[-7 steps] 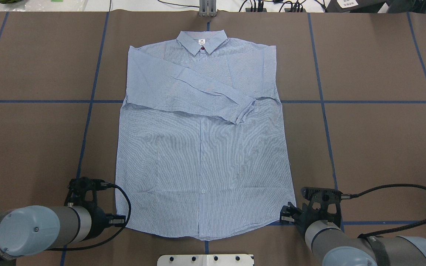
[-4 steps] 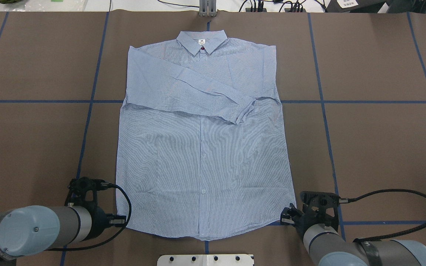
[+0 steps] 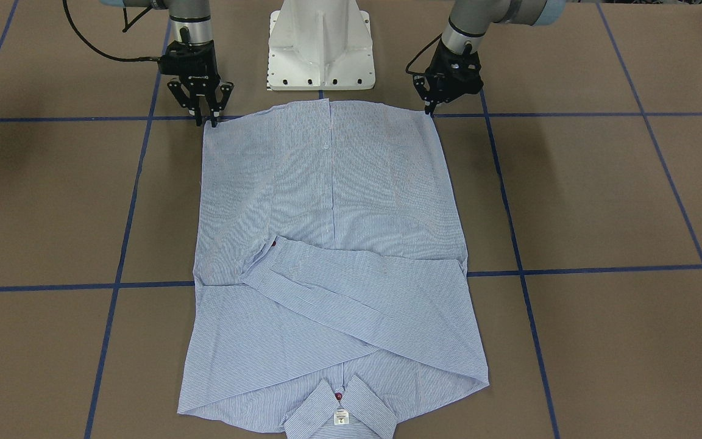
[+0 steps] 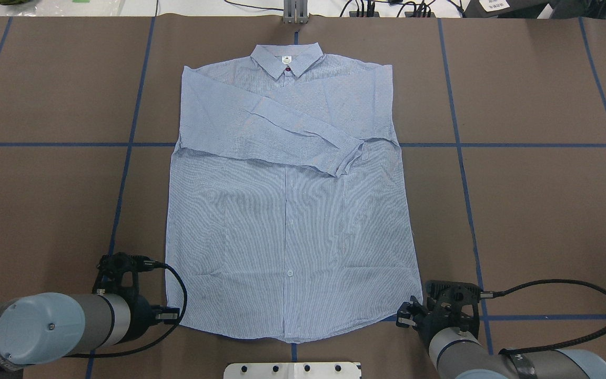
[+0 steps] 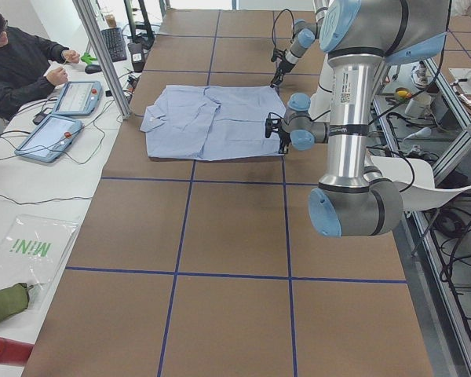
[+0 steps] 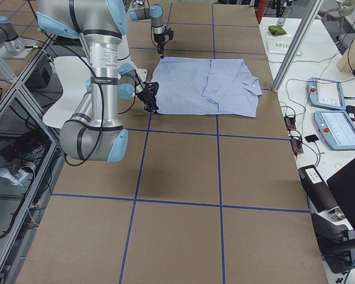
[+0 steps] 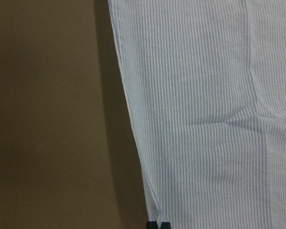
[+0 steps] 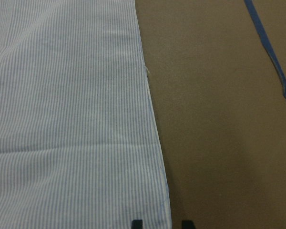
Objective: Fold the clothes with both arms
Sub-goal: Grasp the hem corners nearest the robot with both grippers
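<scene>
Shirt (image 4: 290,221) on brown table (image 4: 545,210) — white pedestal (image 3: 320,42) near its hem

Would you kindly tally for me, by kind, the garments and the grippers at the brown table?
Garments: 1, the shirt
Grippers: 2, the left gripper and the right gripper
Total: 3

The light blue, finely striped shirt (image 4: 290,221) lies flat and front up in the middle of the worktop. Its collar points to the edge away from the robot and both sleeves are folded across the chest. The left arm (image 4: 45,326) sits low at one hem corner, its end effector (image 3: 430,108) pinched on the cloth. The right end effector (image 3: 206,119) straddles the other corner, fingers apart.
</scene>
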`<state>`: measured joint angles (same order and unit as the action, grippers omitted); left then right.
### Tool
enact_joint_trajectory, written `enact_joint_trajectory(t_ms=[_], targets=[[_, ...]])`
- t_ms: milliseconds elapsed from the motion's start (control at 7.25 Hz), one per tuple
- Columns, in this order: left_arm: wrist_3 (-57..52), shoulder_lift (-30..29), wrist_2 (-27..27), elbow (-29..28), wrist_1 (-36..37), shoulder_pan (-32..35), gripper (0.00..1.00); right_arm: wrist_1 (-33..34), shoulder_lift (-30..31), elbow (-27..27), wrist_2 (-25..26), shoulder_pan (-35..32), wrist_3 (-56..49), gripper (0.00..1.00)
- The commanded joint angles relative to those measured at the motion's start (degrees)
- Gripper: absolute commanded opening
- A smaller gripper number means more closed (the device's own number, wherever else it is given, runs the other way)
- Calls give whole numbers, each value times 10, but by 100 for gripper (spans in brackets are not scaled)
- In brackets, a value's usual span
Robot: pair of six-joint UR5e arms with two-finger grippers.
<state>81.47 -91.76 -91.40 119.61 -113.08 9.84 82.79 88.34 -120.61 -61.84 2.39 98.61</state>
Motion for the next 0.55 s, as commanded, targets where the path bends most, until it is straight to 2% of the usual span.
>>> enact_joint_trajectory(t_ms=[0,414], targets=[[0,-1,0,0,1,1,0,0,0,1,4,4,2,33],[0,2,0,11,1,1,0,0,-1,13,3,4,1,18]])
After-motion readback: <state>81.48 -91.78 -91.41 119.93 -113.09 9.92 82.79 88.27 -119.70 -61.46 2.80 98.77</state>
